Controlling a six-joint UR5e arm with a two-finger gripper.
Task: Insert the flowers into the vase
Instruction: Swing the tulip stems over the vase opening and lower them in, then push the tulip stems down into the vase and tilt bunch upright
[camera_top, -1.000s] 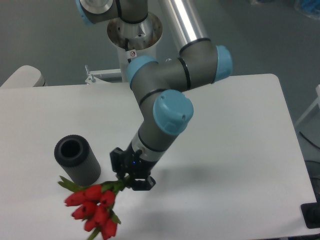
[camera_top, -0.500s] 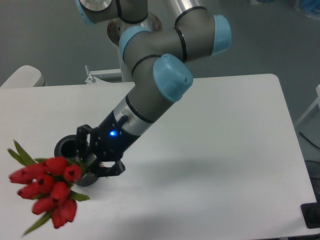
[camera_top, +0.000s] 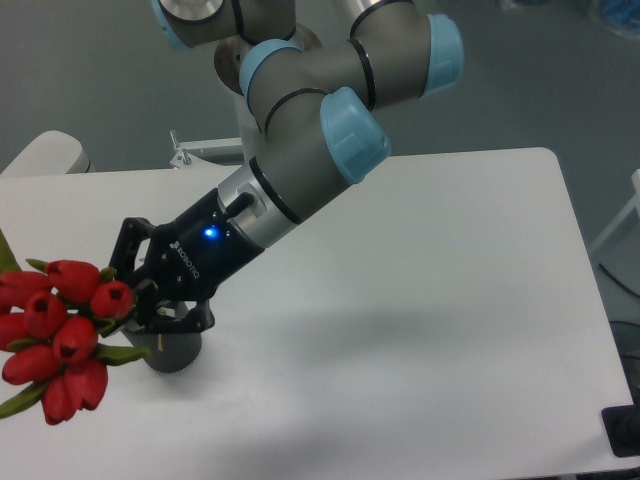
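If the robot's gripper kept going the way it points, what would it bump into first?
Probably nothing on the table: the gripper, holding the red tulip bunch, points left and slightly down, past the dark grey cylinder vase beneath it. Depth is hard to judge.

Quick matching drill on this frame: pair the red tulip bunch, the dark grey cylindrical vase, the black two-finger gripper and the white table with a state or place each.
Things:
1. red tulip bunch
2. dark grey cylindrical vase
3. black two-finger gripper
4. white table

States:
A. largely hidden behind the gripper
B. carries the vase
C. held in the air at the left edge
D. shut on green stems

Pairs: 1-C, 2-A, 3-D, 4-B
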